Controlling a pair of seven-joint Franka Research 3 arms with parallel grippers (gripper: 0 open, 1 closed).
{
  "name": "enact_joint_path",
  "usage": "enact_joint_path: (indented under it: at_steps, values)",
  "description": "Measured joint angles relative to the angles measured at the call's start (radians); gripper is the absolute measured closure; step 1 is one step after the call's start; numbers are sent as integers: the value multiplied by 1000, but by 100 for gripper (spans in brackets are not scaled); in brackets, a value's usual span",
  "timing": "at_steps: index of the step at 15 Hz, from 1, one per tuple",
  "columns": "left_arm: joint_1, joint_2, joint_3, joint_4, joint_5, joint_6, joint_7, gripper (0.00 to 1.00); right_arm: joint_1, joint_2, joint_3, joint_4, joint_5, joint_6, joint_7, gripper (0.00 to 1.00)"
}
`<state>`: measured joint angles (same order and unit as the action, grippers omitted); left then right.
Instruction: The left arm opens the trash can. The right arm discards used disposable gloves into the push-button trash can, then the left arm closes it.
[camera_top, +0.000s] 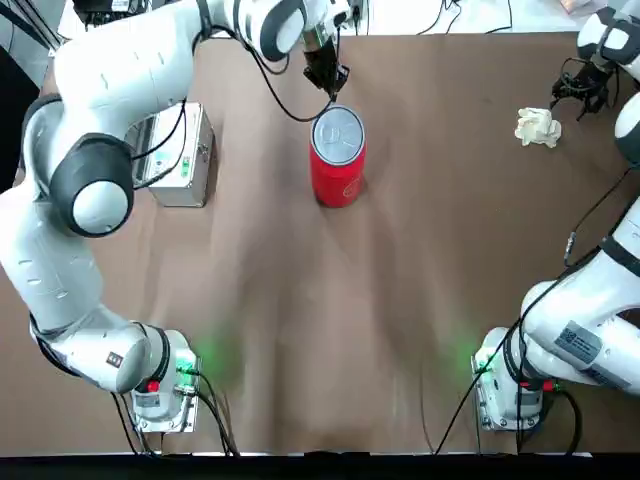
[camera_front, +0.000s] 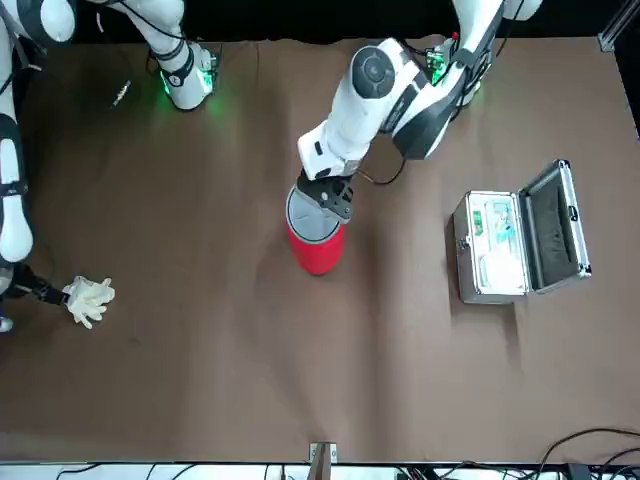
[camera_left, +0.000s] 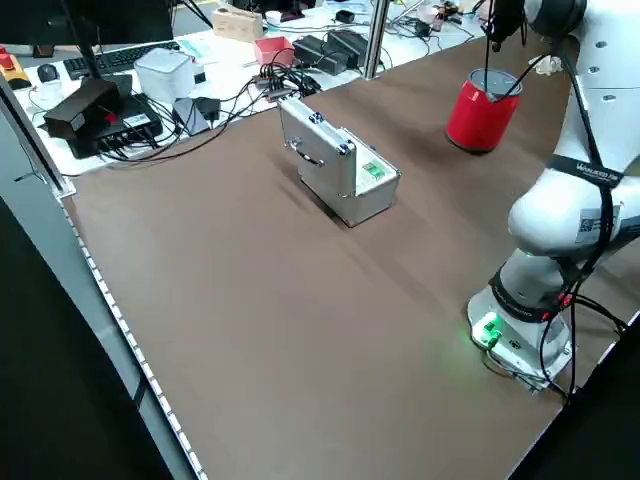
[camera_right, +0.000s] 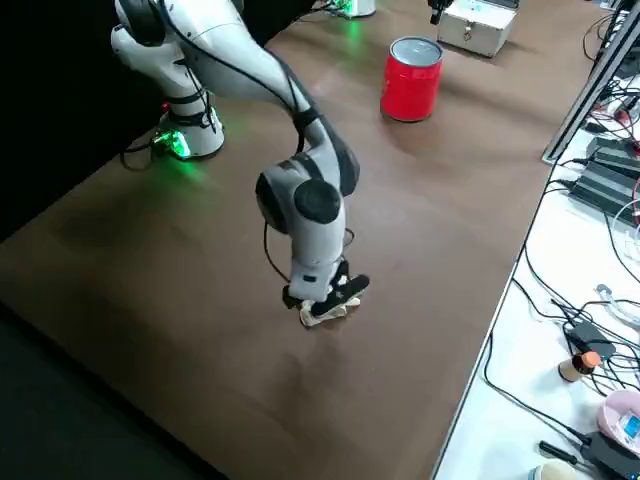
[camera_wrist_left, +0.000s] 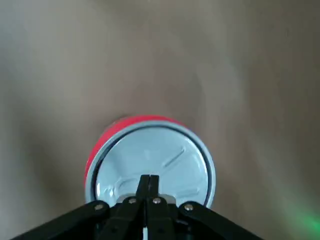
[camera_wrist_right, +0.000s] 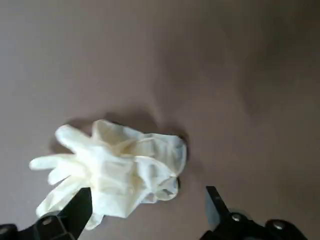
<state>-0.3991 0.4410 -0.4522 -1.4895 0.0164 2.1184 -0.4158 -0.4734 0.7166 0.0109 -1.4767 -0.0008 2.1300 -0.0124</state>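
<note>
The red trash can (camera_top: 338, 170) stands upright mid-table with its silver lid (camera_wrist_left: 150, 157) down. My left gripper (camera_top: 328, 78) is shut and empty, with its tips over the lid's far rim (camera_front: 318, 205); contact cannot be judged. The cream-white gloves (camera_top: 537, 126) lie crumpled on the table at the far right. My right gripper (camera_wrist_right: 147, 207) is open just beside them, its fingers (camera_wrist_right: 80, 210) spread wide and holding nothing. The front view shows the gloves (camera_front: 88, 298) right next to that gripper (camera_front: 30, 288).
A silver metal case (camera_top: 185, 160) sits left of the can; in the front view its hinged lid (camera_front: 555, 220) is raised. Cables and desk clutter (camera_left: 150, 80) lie beyond the table's far edge.
</note>
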Motion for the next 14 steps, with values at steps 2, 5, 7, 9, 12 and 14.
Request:
enact_joint_path:
  at_steps: [2, 5, 7, 9, 12, 14]
  values:
    - [-24, 37, 0, 2, 55, 68, -52, 99, -13, 7, 5, 0, 0, -1, 150, 0]
    - [-51, 59, 1, 5, 89, 85, -94, 99, 4, 20, 15, 0, 0, -1, 307, 0]
    - [-65, 73, 1, 6, 107, 103, -113, 99, 26, 40, 17, 0, 0, 32, 366, 0]
    - [-74, 86, 2, 7, 117, 111, -117, 99, 41, 60, 17, 0, 0, 86, 391, 0]
    - [-96, 107, 10, 10, 133, 116, -136, 99, 45, 78, 17, 1, 0, 105, 401, 0]
    - [-115, 123, 24, 24, 137, 119, -143, 99, 45, 82, 17, 1, 0, 105, 401, 0]
